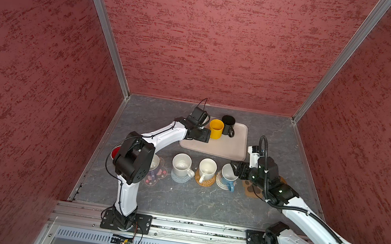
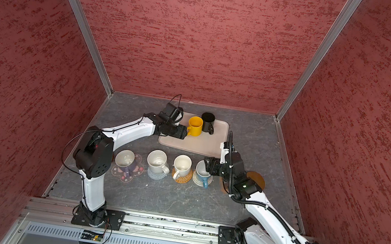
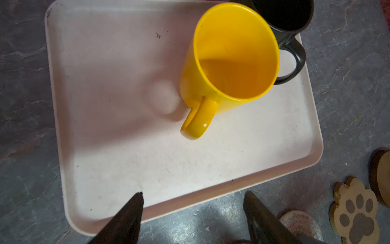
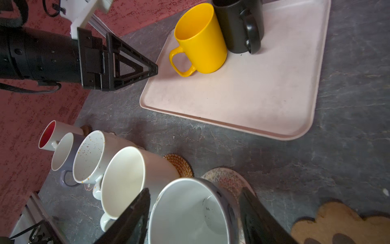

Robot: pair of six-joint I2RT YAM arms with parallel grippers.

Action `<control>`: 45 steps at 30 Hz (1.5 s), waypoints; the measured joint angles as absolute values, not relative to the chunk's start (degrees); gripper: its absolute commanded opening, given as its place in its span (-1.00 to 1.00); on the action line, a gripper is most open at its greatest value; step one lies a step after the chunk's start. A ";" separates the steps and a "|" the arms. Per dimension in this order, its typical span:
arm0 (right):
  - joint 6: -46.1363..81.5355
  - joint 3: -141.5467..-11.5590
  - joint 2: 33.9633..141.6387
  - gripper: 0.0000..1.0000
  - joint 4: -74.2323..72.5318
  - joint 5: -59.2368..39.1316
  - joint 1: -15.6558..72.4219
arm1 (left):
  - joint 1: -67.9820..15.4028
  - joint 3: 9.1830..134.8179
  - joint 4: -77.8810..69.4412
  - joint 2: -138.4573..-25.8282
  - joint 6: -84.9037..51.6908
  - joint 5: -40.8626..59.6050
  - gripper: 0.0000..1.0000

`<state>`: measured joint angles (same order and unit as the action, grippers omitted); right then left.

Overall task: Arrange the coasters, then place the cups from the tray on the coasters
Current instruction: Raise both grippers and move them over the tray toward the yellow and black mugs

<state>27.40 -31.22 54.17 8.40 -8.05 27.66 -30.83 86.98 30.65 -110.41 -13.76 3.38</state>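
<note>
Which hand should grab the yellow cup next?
The left hand: it is open, just beside the yellow cup on the tray. The right hand is farther off, around the light blue cup.

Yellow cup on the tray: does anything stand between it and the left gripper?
Nothing visible. Only bare tray lies between the open left gripper and the yellow cup, whose handle faces it. The black cup stands on the far side.
</note>
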 measured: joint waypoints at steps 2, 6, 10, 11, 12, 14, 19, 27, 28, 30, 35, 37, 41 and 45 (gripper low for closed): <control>27.40 -31.79 55.22 0.35 6.92 -10.09 25.30 | -30.44 88.62 31.09 -111.83 -13.21 3.64 0.45; 27.59 -32.12 57.14 0.35 3.88 -12.95 22.15 | -29.82 91.48 31.40 -114.59 -12.49 4.27 0.38; 27.86 -32.12 58.96 0.35 2.09 -14.94 20.16 | -29.54 94.15 32.08 -117.25 -11.62 4.49 0.35; 27.92 -32.12 59.11 0.35 1.85 -15.22 19.84 | -29.52 94.78 32.10 -117.95 -11.40 4.49 0.35; 28.05 -32.12 59.18 0.35 1.54 -15.51 19.35 | -29.52 95.37 32.12 -118.61 -11.07 4.51 0.35; 28.27 -32.12 59.16 0.36 1.02 -15.99 18.48 | -29.52 96.31 32.34 -119.50 -10.59 4.56 0.34; 29.34 -32.12 59.22 0.36 -0.69 -16.88 15.49 | -29.50 98.83 32.58 -121.58 -9.54 4.89 0.30; 29.17 -33.43 63.33 0.15 -1.58 -15.75 13.98 | -29.36 99.13 32.95 -122.26 -8.99 5.34 0.61; 28.91 -34.20 64.10 0.12 -1.56 -15.33 13.98 | -29.34 99.13 33.01 -122.26 -9.06 5.43 0.64; 27.97 -36.99 66.61 0.04 -1.30 -14.74 13.98 | -29.28 99.13 33.06 -122.19 -9.06 5.56 0.72; 25.41 -46.22 76.03 -0.02 -1.34 -13.28 13.98 | -29.15 98.56 32.84 -119.98 -9.61 5.54 0.89; 24.38 -49.01 79.70 -0.02 -1.13 -12.75 13.98 | -29.08 96.73 31.88 -117.43 -10.44 5.58 0.94; 22.00 -55.86 88.62 0.09 0.69 -12.19 13.98 | -28.80 91.59 29.10 -111.11 -13.30 5.96 1.00; 19.35 -61.39 94.87 0.11 3.62 -11.81 13.98 | -28.64 87.18 27.07 -106.37 -15.90 6.17 0.99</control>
<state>19.35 -61.39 94.87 3.62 -11.81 13.98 -28.64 87.18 27.07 -106.37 -15.90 6.17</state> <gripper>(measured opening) 0.551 0.996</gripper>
